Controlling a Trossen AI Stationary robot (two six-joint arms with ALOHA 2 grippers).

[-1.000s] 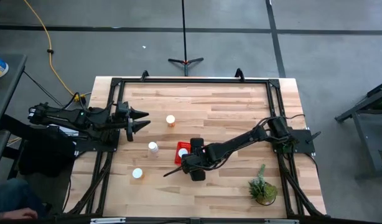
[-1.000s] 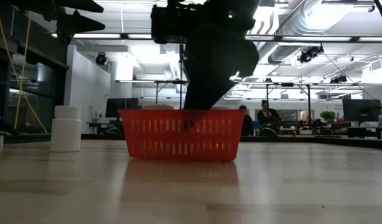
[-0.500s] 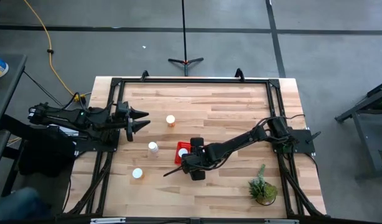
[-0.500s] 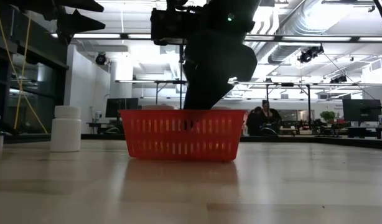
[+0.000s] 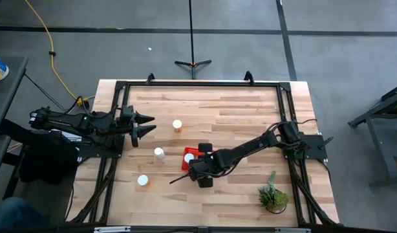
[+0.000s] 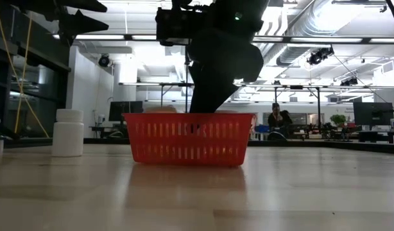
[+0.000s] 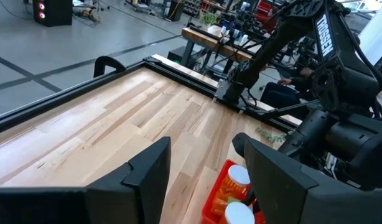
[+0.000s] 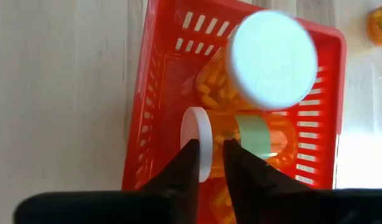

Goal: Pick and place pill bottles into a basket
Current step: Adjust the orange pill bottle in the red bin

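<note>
I am holding the right end effector (image 8: 208, 163) inside the basket (image 8: 155, 74), clenched on a pill bottle (image 8: 253, 137). I am advising a low release. The left end effector (image 5: 143, 125), released, is waiting.

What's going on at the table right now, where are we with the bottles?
The right gripper is down inside the red basket, its fingers close on either side of an orange bottle's white cap. Another white-capped bottle already stands in the basket. Three bottles are out on the table: one near the middle, one left of the basket, one toward the front. The left gripper waits open at the table's left edge.
</note>
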